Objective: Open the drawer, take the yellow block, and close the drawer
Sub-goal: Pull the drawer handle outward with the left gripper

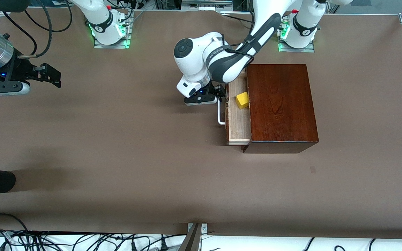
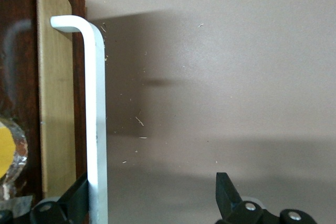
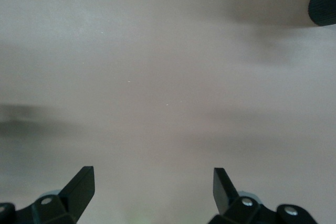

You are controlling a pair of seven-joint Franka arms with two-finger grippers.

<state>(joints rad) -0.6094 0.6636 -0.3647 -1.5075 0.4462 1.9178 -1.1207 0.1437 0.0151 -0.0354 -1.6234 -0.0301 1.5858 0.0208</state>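
While the left gripper [image 1: 221, 93] sits at the white bar handle [image 1: 220, 113] with its fingers spread, we risk it slipping off and leaving the drawer [image 1: 238, 116] only partly out. We see the yellow block [image 1: 242, 100], a small plain cube, lying in that pale wood tray beside the mahogany box [image 1: 281, 104]. Our right gripper [image 1: 52, 77] waits over bare table, fingers spread.

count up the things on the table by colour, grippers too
yellow: 1, the yellow block in the open drawer
reddish-brown: 1, the wooden box
white: 1, the bar handle
black: 2, the left gripper at the handle, the right gripper waiting over bare table
total: 5
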